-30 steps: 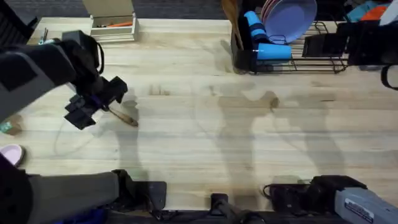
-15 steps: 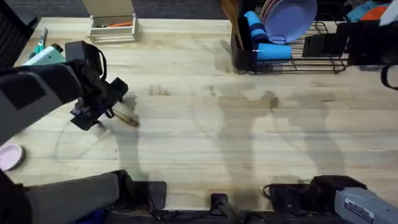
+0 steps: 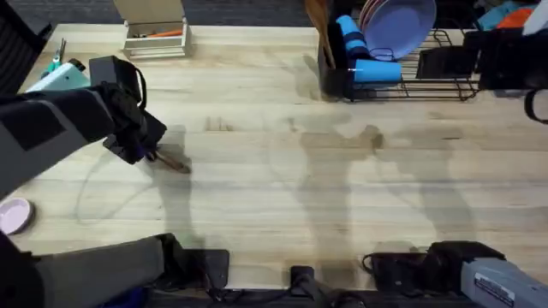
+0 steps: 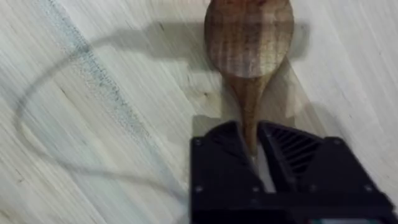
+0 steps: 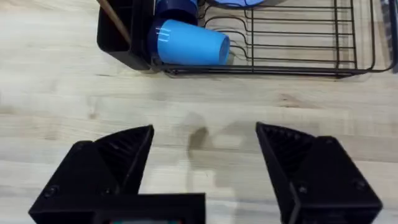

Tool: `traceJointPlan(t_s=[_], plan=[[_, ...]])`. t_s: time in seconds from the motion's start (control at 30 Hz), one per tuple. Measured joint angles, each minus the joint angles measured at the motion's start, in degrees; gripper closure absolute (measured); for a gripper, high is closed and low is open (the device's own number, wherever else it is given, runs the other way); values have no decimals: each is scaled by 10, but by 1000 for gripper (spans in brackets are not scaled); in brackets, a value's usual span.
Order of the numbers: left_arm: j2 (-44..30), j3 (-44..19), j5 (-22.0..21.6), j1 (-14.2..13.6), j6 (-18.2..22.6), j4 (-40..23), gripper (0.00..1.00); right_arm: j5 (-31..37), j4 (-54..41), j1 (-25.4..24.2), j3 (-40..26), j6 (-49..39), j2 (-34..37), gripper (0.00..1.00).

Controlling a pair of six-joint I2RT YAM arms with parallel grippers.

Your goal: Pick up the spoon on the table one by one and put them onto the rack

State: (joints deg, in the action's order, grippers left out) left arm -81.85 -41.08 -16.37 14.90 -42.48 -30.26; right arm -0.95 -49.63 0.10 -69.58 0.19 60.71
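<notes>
One wooden spoon (image 3: 174, 162) lies on the left part of the table (image 3: 282, 197). In the left wrist view its round bowl (image 4: 249, 37) points away from the fingers. My left gripper (image 4: 250, 132) is shut on the spoon's slim handle just behind the bowl, and from overhead it sits over the handle end (image 3: 137, 145). The black wire rack (image 3: 428, 77) stands at the back right, with wooden handles sticking out of the caddy (image 3: 332, 73) at its left end. My right gripper (image 5: 205, 134) is open above bare table, facing the rack (image 5: 292, 50).
Purple plates (image 3: 398, 26) and a blue cup (image 3: 377, 70) sit in the rack. A beige organiser box (image 3: 154, 36) stands at the back left. A teal object (image 3: 60, 75) and a pink disc (image 3: 13, 214) lie by the left edge.
My left gripper has turned and come down over the spoon's handle, and its fingers have shut on it. The spoon has stayed where it was. The right arm has not moved.
</notes>
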Motion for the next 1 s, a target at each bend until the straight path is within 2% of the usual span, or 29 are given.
traceJointPlan(t_s=[0.07, 0.1, 0.27, 0.4, 0.53, 0.63, 0.77, 1.0], plan=[[0, 0, -1, 0, -1, 1, 918, 0, 0, 0, 0, 0, 0, 5], [0, 0, -2, 0, 0, 2, 941, 0, 0, 0, 0, 0, 0, 5], [1, -1, -10, -9, 0, 3, 955, 0, 0, 0, 0, 0, 0, 5], [1, -10, -8, -29, 0, -8, 958, 0, 0, 0, 0, 0, 0, 5], [9, -33, 5, -69, 0, 12, 957, 0, 0, 0, 0, 0, 0, 5], [29, -64, 7, -99, 0, 53, 957, 0, 0, 0, 0, 0, 0, 5], [63, -97, 8, -152, 0, 143, 958, 0, 0, 0, 0, 0, 0, 5], [86, -101, 26, -253, 0, 298, 958, 0, 0, 0, 0, 0, 0, 5]])
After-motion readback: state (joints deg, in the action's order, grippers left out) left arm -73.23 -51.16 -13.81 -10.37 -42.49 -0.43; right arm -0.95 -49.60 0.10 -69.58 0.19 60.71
